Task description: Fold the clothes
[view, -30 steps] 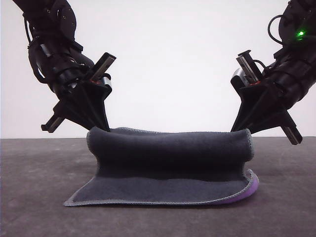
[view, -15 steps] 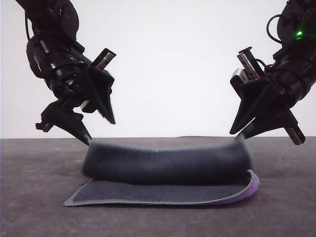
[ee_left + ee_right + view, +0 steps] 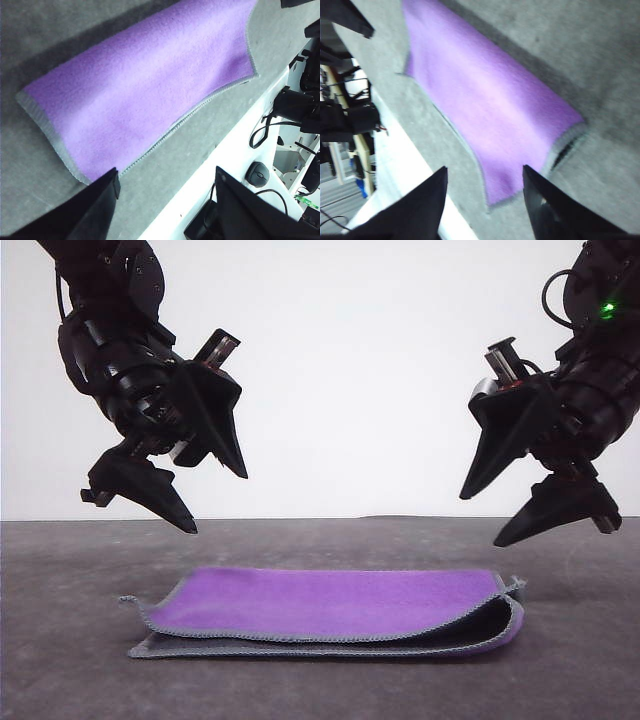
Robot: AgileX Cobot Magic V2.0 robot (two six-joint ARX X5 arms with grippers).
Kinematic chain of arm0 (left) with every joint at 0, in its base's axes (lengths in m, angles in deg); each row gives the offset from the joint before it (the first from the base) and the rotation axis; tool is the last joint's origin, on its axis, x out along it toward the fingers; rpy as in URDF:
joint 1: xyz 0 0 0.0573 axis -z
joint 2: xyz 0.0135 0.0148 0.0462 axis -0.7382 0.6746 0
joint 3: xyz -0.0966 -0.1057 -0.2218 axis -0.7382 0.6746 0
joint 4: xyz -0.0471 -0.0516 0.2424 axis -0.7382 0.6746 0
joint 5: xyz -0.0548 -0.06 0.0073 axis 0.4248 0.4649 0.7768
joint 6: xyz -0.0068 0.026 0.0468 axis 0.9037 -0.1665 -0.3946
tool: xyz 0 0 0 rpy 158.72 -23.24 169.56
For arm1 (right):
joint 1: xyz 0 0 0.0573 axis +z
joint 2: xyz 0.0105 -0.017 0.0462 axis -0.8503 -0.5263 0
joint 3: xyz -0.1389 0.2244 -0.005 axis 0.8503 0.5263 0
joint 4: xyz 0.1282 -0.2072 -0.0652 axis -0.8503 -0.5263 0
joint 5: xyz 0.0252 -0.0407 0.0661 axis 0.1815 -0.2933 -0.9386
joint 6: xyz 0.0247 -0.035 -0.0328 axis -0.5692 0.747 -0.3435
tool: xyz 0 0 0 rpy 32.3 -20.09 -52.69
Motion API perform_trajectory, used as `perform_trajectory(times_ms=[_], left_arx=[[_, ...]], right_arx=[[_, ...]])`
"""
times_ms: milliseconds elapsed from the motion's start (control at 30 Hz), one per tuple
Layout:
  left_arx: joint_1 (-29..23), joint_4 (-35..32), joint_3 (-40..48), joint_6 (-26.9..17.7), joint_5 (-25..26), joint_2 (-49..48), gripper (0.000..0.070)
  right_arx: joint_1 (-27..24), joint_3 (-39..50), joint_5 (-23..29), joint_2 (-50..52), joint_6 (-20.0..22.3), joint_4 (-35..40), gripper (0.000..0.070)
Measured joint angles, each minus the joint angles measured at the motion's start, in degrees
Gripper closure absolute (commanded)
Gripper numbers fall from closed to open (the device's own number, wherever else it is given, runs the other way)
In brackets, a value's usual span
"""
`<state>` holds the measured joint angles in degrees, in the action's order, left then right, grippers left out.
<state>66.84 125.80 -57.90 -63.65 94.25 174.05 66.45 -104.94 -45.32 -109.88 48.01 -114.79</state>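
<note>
**Cloth lying folded on the worktop, both claws clear above it**

I see the cloth (image 3: 330, 608) lying flat on the grey worktop (image 3: 70, 660), centred between the two arms. It is doubled over on itself: the upper layer shows the bright purple face, and a dark grey face shows on the lower layer where it projects along the near edge. Grey stitched edging runs along the near edges of both layers. At the right end the fabric curves round in a soft fold, and a dark gap shows there between the layers. At the left end the upper layer's corner sticks out slightly past the layer below. The two near edges do not line up exactly; the lower layer projects a little toward me along the left half.

From the left wrist view the purple face (image 3: 145, 95) appears smooth and unwrinkled, with the edging running along its rim. The right wrist view is blurred; it shows the purple face (image 3: 485, 105) and the rounded fold end with its dark opening.

The left claw (image 3: 220, 502) hangs above the left end of the cloth, apart from it, its two black fingers spread wide and holding nothing. The right claw (image 3: 482, 520) hangs above the right end, likewise apart from the fabric, fingers spread and empty. A green indicator light (image 3: 607, 309) glows on the right arm.
</note>
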Motion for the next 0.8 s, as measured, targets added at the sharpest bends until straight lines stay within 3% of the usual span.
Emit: perform_trajectory(times_ms=[200, 367, 567, 800], left_arx=[[-0.2, 1.3, -3.8, -0.6, -0.5, 0.0, 0.0333], [-0.7, 3.5, -11.0, -0.8, -5.8, -0.1, 0.0335], [-0.8, 0.6, -19.1, 1.5, -18.5, -2.9, 0.0338], [-0.8, 0.4, -20.1, 4.0, -32.2, -12.6, 0.0342]], right_arx=[[-0.7, -2.3, 1.6, 3.7, 0.3, -0.1, 0.0352], [-1.2, -4.8, 6.2, 11.2, 0.2, 0.0, 0.0352], [-1.5, -5.8, 12.9, 22.6, -1.5, 0.9, 0.0352], [-1.5, -5.9, 18.2, 39.7, -3.5, 0.8, 0.0352]])
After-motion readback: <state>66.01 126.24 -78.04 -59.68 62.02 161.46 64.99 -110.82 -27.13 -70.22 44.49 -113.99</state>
